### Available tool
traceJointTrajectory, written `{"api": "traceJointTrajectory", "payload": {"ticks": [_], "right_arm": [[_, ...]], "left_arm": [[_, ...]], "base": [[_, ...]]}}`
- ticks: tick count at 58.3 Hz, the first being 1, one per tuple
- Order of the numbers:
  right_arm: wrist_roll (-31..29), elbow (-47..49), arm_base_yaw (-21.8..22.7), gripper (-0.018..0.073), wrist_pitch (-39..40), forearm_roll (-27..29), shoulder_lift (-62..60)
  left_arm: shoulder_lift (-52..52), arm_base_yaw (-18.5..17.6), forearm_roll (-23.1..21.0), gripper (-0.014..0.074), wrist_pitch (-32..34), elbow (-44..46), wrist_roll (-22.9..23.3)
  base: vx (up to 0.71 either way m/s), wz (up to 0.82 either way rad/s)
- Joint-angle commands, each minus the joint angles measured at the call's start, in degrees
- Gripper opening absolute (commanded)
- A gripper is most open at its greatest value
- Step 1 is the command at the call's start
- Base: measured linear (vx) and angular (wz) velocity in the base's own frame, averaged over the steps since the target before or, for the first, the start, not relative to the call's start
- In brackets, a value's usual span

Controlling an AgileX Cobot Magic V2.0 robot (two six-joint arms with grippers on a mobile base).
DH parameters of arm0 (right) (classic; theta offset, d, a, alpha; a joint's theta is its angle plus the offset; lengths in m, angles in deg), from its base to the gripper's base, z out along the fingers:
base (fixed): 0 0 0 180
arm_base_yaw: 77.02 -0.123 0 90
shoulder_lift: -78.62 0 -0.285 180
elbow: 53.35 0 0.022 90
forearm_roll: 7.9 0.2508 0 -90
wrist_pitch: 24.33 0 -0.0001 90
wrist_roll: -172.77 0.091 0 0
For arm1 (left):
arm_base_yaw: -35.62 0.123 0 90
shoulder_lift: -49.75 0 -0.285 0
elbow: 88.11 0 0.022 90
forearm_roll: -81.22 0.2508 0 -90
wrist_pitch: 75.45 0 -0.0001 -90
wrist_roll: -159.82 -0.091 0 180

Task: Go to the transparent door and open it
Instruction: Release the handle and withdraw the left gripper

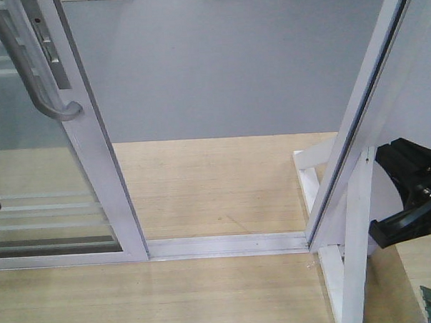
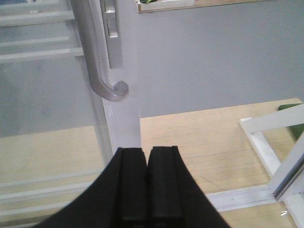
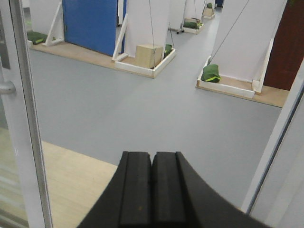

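Left claw [image 2: 148,183] fully closed, empty, well away from the pull handle [image 2: 97,71] of the transparent door [image 1: 93,138] (right claw [image 3: 152,190] likewise closed). Risk: blunt contact skids off the curved handle.

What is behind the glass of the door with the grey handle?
Through the door glass you see grey floor, wooden flooring and white horizontal bars. The grey handle and the white frame cover parts of what lies behind them.
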Motion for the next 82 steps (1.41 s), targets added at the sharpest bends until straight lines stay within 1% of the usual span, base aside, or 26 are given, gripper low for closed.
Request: {"api": "traceJointTrajectory", "payload": {"ticks": [1, 6, 12, 17, 22, 26, 29, 32, 36, 47, 73, 78, 82], "right_arm": [[-1.7, 1.7, 0.1, -0.0004, 4.3, 3.5, -2.9], [-5.2, 1.7, 0.1, -0.0004, 4.8, 7.8, -5.6], [-11.1, 1.7, 0.1, -0.0004, 4.0, 14.0, -8.5], [-17.6, 1.7, 0.1, -0.0004, 3.6, 20.1, -11.0], [-25.6, 1.7, 0.1, -0.0004, 3.9, 26.1, -12.2], [-31.2, 1.7, 0.1, -0.0004, 5.3, 30.6, -12.4], [-33.9, 1.7, 0.1, -0.0004, 6.5, 33.4, -12.4], [-35.8, 1.7, 0.1, -0.0004, 7.7, 34.8, -12.4], [-36.5, 1.7, 0.1, -0.0004, 8.9, 36.1, -12.4], [-36.5, 1.7, 0.1, -0.0004, 9.0, 38.5, -12.4], [-36.5, 1.7, 0.1, -0.0004, 9.0, 38.6, -12.4], [-36.5, 1.7, 0.1, -0.0004, 9.0, 38.6, -12.4], [-36.5, 1.7, 0.1, -0.0004, 9.0, 38.7, -12.4]], "left_arm": [[6.2, -0.4, -2.5, 0.0000, 1.7, -1.8, 0.1], [12.1, -0.4, -2.7, 0.0000, -1.5, -4.3, 0.1], [18.1, -0.4, -3.5, 0.0000, -1.4, -4.9, 0.4], [21.5, -0.4, -3.6, 0.0000, -3.1, -4.9, 0.4], [22.8, -0.4, -3.3, 0.0000, -6.1, -4.9, 0.4], [22.9, -0.4, -3.4, 0.0000, -6.6, -4.9, 0.4], [22.9, -0.4, -3.4, 0.0000, -6.1, -4.9, 0.4], [22.9, -0.4, -3.5, 0.0000, -5.3, -4.9, 0.4], [22.9, -0.4, -3.6, 0.0000, -5.0, -4.9, 0.4], [22.9, -0.4, -3.6, 0.0000, -5.3, -4.9, 0.4], [22.9, -0.4, -3.5, 0.0000, -5.3, -4.9, 0.4], [23.9, -0.4, -0.4, 0.0000, -4.5, -5.2, -1.0], [25.4, -0.4, 0.6, 0.0000, -2.3, -7.0, -1.1]], "base": [[0.00, 0.00], [0.00, 0.00], [0.00, 0.00], [0.00, 0.00], [0.00, 0.00], [0.00, 0.00], [0.00, 0.00], [0.00, 0.00], [0.00, 0.00], [0.00, 0.00], [0.00, 0.00], [0.00, 0.00], [0.00, 0.00]]}}
